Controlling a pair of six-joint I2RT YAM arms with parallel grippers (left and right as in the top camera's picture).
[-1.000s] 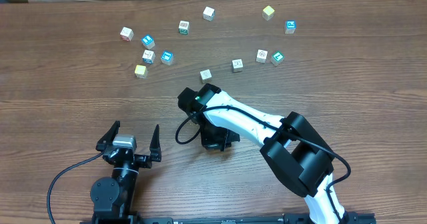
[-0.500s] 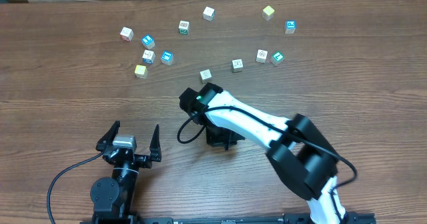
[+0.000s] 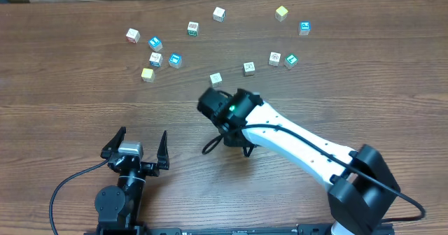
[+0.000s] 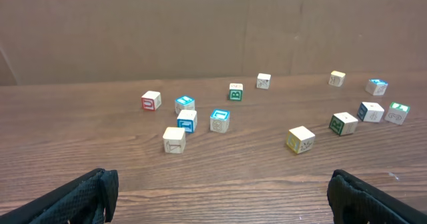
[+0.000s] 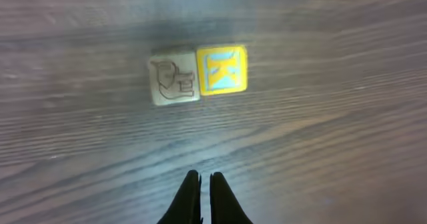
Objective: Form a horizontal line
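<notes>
In the right wrist view the horizontal line shows as two touching cubes side by side: a whitish printed cube (image 5: pixel 174 77) and a yellow cube with a blue K (image 5: pixel 223 69). My right gripper (image 5: pixel 205 176) hangs above the table just in front of them, shut and empty. In the overhead view the right arm (image 3: pixel 294 140) covers these cubes, and its gripper (image 3: pixel 238 143) points down mid-table. My left gripper (image 3: pixel 143 133) rests near the front edge, open wide, with bare wood between its fingers (image 4: pixel 83 196).
Several loose white, blue-marked and yellow cubes lie scattered across the far half of the table, among them a white one (image 3: pixel 215 79) just beyond the right wrist, a yellowish one (image 3: pixel 147 74) at the left and a yellow one (image 3: pixel 281 12) at the back.
The right arm has swung: its elbow moved right and toward the front, and the wrist shifted a little to the right. Its gripper stayed shut. The left arm has not moved.
</notes>
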